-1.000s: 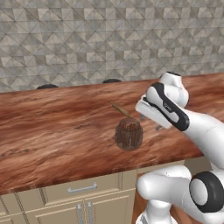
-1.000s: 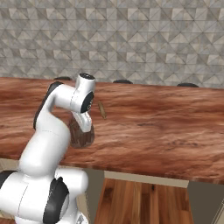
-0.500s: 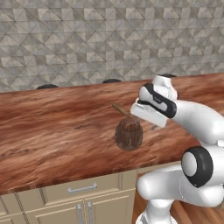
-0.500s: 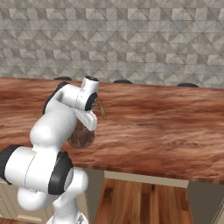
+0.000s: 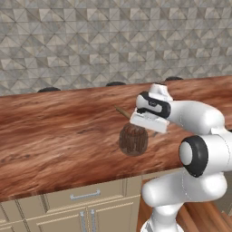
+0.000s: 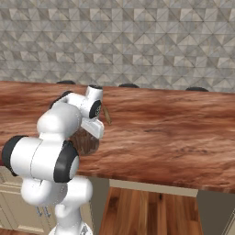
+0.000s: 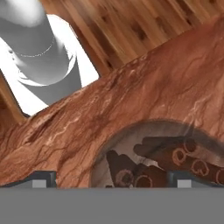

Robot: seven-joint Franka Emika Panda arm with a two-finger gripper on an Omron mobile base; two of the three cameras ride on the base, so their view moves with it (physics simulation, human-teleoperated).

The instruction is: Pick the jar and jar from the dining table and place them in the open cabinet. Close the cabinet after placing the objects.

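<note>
A squat glass jar [image 5: 133,139] holding brown sticks stands on the dining table [image 5: 54,131], close to its front edge. My gripper [image 5: 146,124] hovers just above and slightly right of the jar, open, gripping nothing. From the right base view the jar [image 6: 88,143] sits partly behind my arm, under the gripper [image 6: 94,127]. Looking down from the hand, the jar [image 7: 166,159] lies low and to the right, under and past the right fingertip, its sticks showing through the top. The open cabinet is out of view.
Beige drawer fronts [image 5: 84,195] with short handles run under the table edge. Dark rounded stool tops [image 5: 115,84] peek over the far edge before a grey tiled wall. Wood floor [image 6: 151,211] lies right of my base.
My hand has swung left and dipped a little, ending over the jar. The elbow has come forward. The jar has stayed put and the jaws have stayed wide.
</note>
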